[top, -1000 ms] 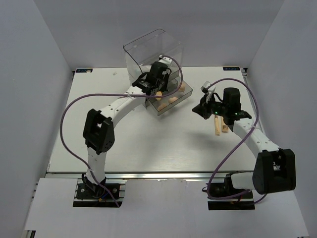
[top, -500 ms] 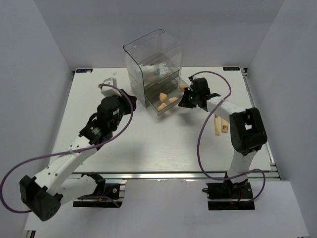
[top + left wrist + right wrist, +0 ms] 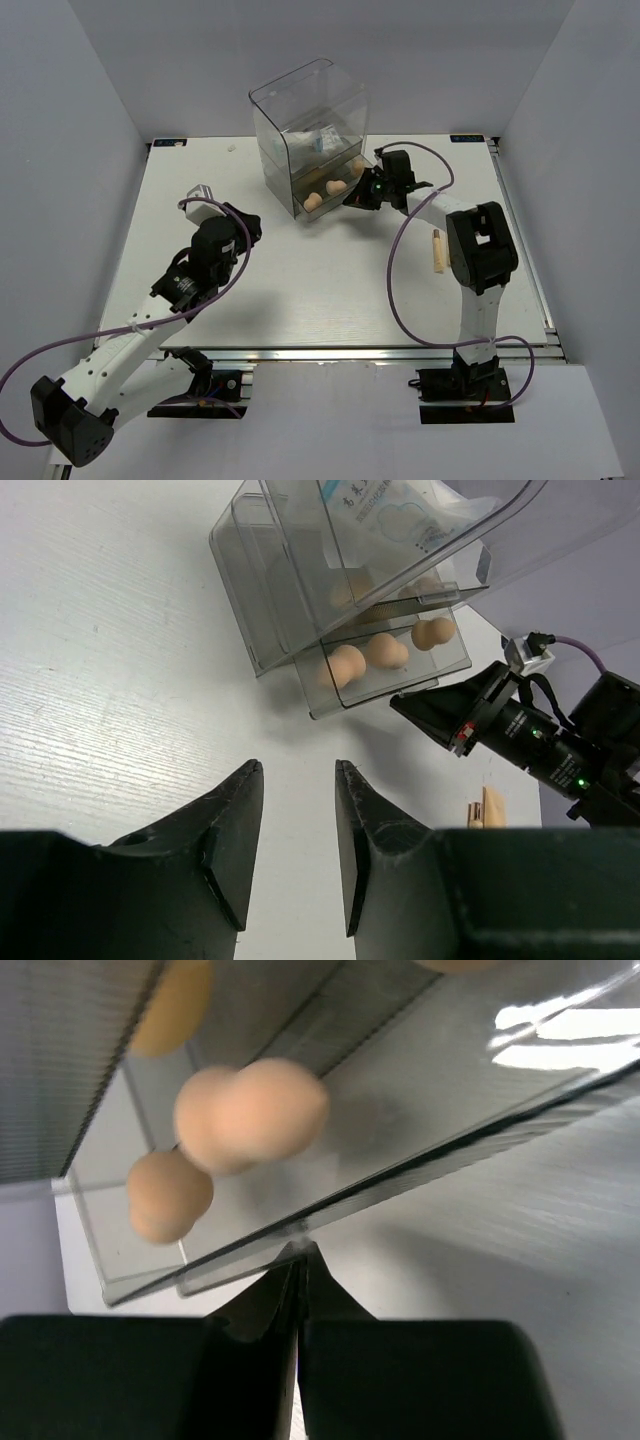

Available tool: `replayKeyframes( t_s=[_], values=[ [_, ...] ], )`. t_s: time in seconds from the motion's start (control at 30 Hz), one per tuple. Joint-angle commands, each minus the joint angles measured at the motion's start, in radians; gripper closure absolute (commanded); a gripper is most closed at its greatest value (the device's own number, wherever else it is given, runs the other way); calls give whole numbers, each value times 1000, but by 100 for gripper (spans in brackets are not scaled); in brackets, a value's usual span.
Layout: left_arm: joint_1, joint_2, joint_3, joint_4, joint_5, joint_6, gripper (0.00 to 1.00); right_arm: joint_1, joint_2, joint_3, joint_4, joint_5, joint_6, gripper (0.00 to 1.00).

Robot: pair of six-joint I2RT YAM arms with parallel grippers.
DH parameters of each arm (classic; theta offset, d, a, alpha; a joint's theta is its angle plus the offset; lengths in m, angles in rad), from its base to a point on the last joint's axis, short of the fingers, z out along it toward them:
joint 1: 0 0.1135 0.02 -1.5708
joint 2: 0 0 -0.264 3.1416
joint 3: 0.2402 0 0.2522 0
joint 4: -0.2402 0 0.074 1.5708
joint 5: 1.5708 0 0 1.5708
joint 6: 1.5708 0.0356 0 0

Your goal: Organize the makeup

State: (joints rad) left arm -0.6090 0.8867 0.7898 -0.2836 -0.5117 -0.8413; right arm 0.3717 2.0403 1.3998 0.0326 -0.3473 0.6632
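Several peach egg-shaped sponges (image 3: 345, 665); one blue-printed sachet (image 3: 385, 505) discernible; one beige stick (image 3: 437, 250); one clear drawer box (image 3: 300, 100).

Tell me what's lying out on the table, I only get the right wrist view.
Observer: A stick lies on the table, right of the box.
Operator: Where's the left end effector?
Observer: It hangs open and empty, apart from the box.
Operator: Anything above the sponges?
Observer: A sachet sits in an upper level of the box.
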Motion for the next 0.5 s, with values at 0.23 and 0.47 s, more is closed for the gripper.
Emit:
replayKeyframes(
  t_s=[0.23, 0.47],
  values=[
    [2, 26, -30, 58, -2, -8, 41, -74, -342, -240, 258, -235, -474, 85],
    [5, 63, -26, 93, 24, 22, 38, -83, -217, -78, 229, -134, -583, 38]
  ],
)
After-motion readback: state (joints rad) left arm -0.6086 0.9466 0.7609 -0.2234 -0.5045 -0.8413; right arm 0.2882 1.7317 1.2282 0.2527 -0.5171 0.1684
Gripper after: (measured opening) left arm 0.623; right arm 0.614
